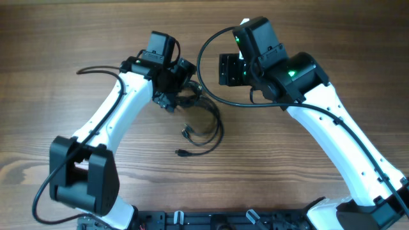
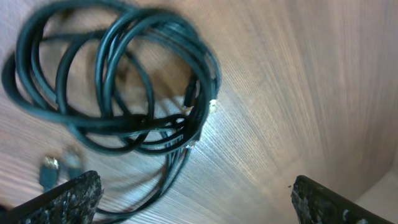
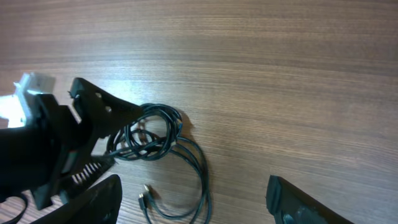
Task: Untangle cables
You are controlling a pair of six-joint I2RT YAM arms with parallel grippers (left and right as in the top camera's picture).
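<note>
The cables lie as a small tangle of thin black loops near the table's middle, with three plug ends toward the front. My left gripper is open right over the tangle's left side; its view shows the coiled loops ahead and one strand running between the spread fingers. My right gripper is open and empty, above the table to the right of the tangle. Its view shows the loops, two of the plug ends and the left gripper.
Thicker black arm wires arc over the table beside the right arm and behind the left arm. A black rail runs along the front edge. Bare wood surrounds the tangle.
</note>
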